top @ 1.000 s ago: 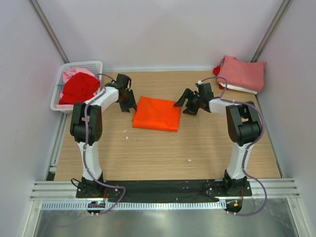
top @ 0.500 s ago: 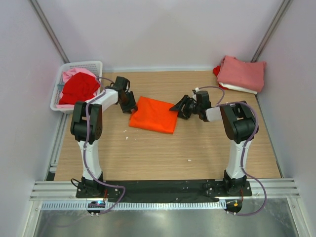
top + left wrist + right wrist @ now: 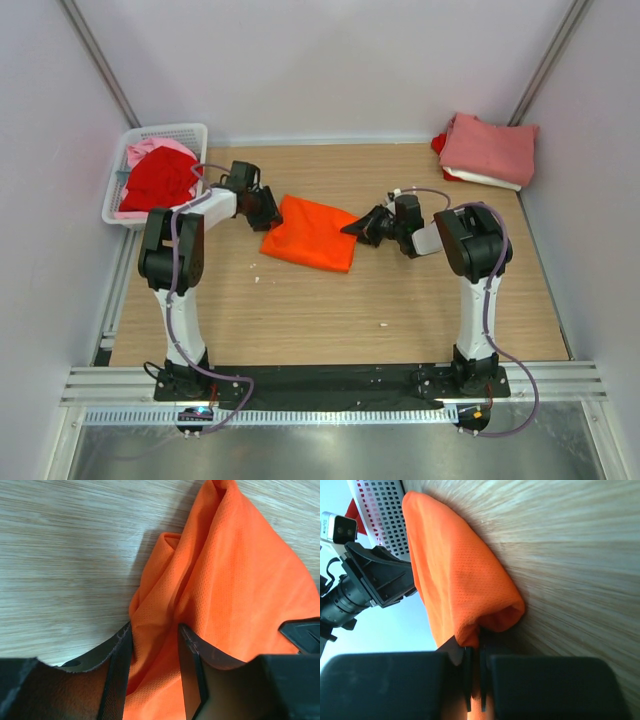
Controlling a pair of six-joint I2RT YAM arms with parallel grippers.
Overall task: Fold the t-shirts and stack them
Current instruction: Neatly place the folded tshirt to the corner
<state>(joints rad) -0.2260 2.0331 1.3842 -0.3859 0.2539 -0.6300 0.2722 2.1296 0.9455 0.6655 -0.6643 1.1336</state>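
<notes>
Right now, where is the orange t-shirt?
In the top view, the orange t-shirt lies on the wooden table, slightly left of centre, between the left gripper and the right gripper, which grips it.

Two white-and-black arms
Left arm [image 3: 200, 208] and right arm [image 3: 470, 245]: white shells, black joints (rounded housings); left pincer [image 3: 154, 645] and right pincer [image 3: 475, 652] matt black; grey-purple cables [image 3: 172, 300].

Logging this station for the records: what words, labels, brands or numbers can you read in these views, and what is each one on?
No text can be read in any view.
orange t-shirt: plain cloth, no print or label showing.
white basket: no marking visible.
grey camera box on the left arm, seen in the right wrist view: any marking is too small to read.
</notes>
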